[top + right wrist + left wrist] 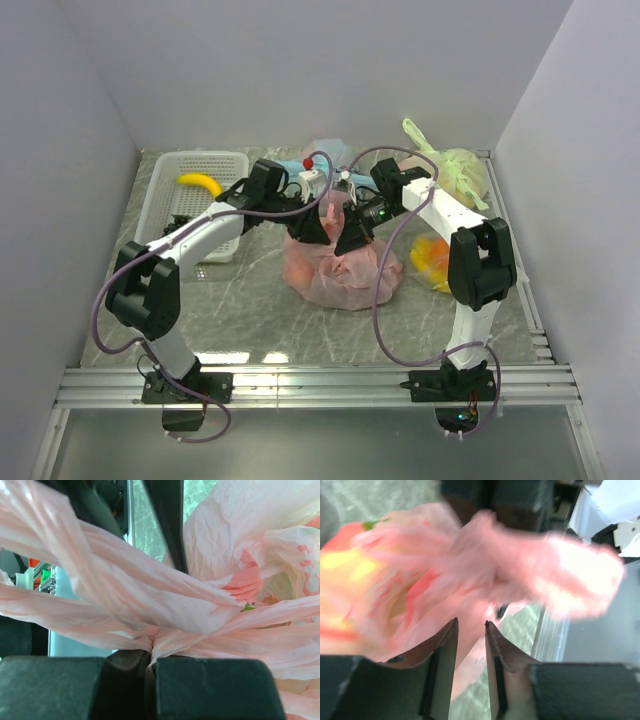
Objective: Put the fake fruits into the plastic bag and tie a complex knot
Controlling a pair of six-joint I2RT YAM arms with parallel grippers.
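The plastic bag (343,272) sits mid-surface (250,320). Its twisted handles (150,605) stretch roughly side to side between both arms. The right tool (151,655) pinches them where they gather. The left tool (471,630) has its fingers slightly apart just under the blurred pink bunch; I cannot tell whether it grips any film.

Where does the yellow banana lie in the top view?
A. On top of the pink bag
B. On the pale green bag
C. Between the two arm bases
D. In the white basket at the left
D: the yellow banana lies inside the white basket, which stands to the left of the pink bag.
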